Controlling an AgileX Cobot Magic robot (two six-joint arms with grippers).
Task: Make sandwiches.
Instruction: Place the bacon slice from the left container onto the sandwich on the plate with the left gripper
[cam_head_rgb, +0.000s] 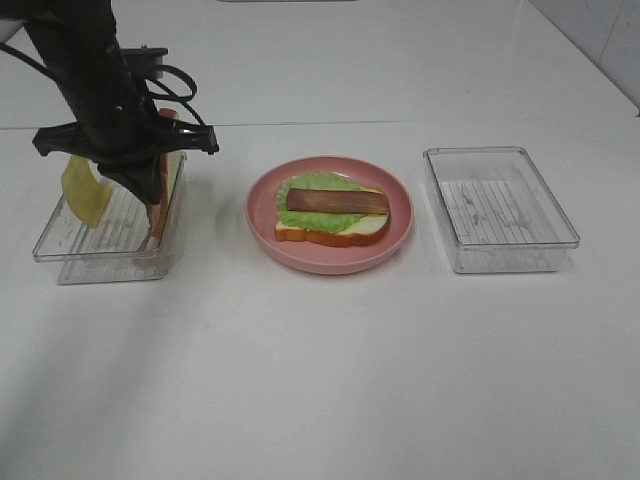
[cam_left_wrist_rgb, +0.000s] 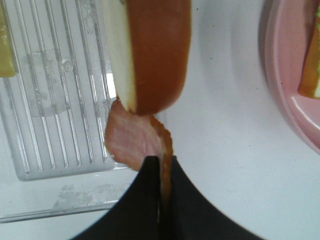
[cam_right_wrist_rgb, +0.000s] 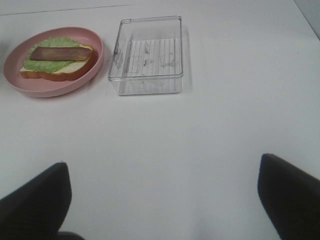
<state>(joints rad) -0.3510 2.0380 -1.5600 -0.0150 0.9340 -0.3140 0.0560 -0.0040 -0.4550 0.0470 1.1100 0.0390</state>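
White table (cam_head_rgb: 320, 400) w/ pink plate (cam_head_rgb: 330, 264), L clear box (cam_head_rgb: 108, 266), R clear box (cam_head_rgb: 505, 258)

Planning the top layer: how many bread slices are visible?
2: lower bread slice on the pink plate under lettuce; upright bread slice in the left clear box. More may be hidden.
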